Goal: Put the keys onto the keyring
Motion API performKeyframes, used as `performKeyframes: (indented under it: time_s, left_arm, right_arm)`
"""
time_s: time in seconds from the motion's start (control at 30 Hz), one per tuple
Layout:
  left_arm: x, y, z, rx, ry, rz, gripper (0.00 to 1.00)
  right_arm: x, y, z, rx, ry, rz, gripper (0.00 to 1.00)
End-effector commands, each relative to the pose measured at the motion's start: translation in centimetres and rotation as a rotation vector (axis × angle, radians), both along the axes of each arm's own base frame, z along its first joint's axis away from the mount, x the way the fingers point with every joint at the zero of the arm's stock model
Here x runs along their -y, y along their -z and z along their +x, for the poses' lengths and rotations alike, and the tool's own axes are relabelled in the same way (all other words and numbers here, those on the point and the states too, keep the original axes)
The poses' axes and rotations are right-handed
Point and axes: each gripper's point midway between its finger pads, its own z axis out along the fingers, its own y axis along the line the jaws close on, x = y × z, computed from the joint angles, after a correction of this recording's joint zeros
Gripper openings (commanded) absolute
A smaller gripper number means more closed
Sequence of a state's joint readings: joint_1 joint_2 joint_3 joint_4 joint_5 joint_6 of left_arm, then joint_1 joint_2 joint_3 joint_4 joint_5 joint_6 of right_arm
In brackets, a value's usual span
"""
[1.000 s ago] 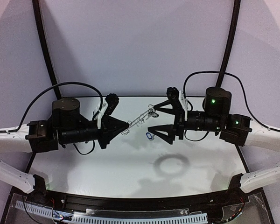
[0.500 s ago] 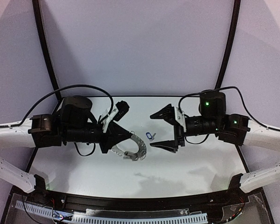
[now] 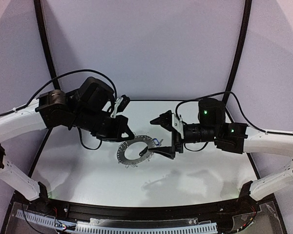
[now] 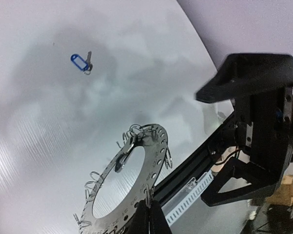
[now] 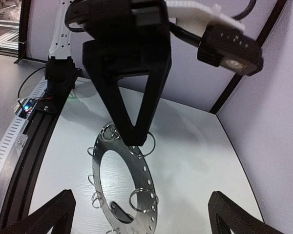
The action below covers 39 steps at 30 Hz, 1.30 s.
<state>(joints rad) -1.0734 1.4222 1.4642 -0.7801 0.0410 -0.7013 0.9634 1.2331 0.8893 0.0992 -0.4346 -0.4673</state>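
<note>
Left wrist view: left gripper (image 4: 146, 214) is clenched on the rim of the flat silver ring-shaped disc (image 4: 155, 151) with silver wire loops. The small key with a blue oval plastic tag (image 4: 80, 62) lies loose on the white table (image 4: 34, 146), well apart, not threaded. Right gripper (image 3: 164, 137) is spread wide, empty, near that key. A small dark piece (image 4: 122, 160) across the disc's hole may be the second key, cannot tell.

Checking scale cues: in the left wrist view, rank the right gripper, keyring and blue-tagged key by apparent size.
1. right gripper, largest, though distance from the camera may inflate it
2. keyring, close behind, cut off by the frame's bottom edge
3. blue-tagged key, smallest by far
</note>
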Motion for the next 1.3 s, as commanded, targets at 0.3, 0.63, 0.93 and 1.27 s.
performKeyframes:
  time_s: [0.3,0.63,0.93,1.27]
  left_arm:
    - [2.2,0.8,0.2,-0.632,-0.217,-0.428,0.01]
    - [4.2,-0.2,0.7,-0.662,-0.177,-0.506,0.01]
    - [4.6,0.0,0.3,-0.702,-0.155,-0.505,0.01]
    - [4.7,-0.9,-0.3,-0.74,-0.135,-0.533,0.01]
  right_arm:
    - [-1.1,0.1,-1.7,0.197,-0.093,0.072,0.75]
    - [-1.9,1.2,-0.7,0.251,-0.046,0.036,0.49]
    - [-1.3,1.6,0.7,0.299,0.034,-0.007,0.37]
    - [-0.8,2.6,2.7,0.343,0.134,-0.064,0.27]
